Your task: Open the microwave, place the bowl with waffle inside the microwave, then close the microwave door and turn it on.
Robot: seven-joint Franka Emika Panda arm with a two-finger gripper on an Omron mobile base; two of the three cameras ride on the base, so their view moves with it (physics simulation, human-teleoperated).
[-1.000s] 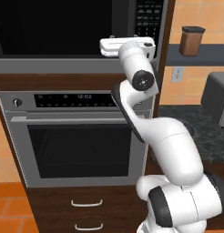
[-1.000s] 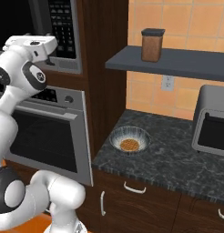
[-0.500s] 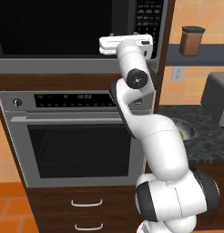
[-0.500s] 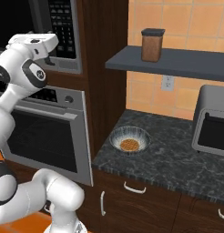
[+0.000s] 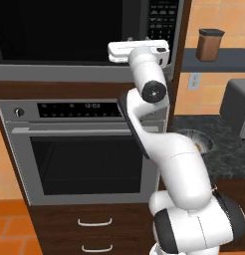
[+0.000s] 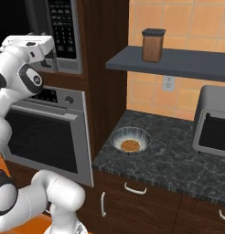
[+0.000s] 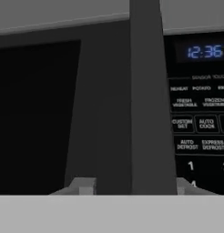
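Note:
The microwave [image 5: 60, 30] sits built in above the oven, and its black glass door [image 7: 41, 113] is slightly ajar. In the hand view the dark vertical handle [image 7: 150, 100] runs up between my fingertips [image 7: 86, 185], with the keypad panel [image 7: 200, 132] to its right. My gripper [image 7: 136, 186] is open and straddles the handle's lower part; the right tip is close to it, the left tip stands apart. The white hand [image 5: 139, 51] is level with the microwave's bottom edge. The striped bowl [image 6: 130, 139] holding the golden waffle [image 6: 130, 146] rests on the dark counter.
A steel wall oven [image 5: 84, 164] with a bar handle is below the microwave, with drawers under it. A brown canister [image 6: 152, 45] stands on the grey shelf. A small grey appliance [image 6: 215, 123] sits on the granite counter [image 6: 178, 160] at the right.
The hand has stayed at the microwave handle. The arm's elbow and lower links have swung left and closer to the oven front.

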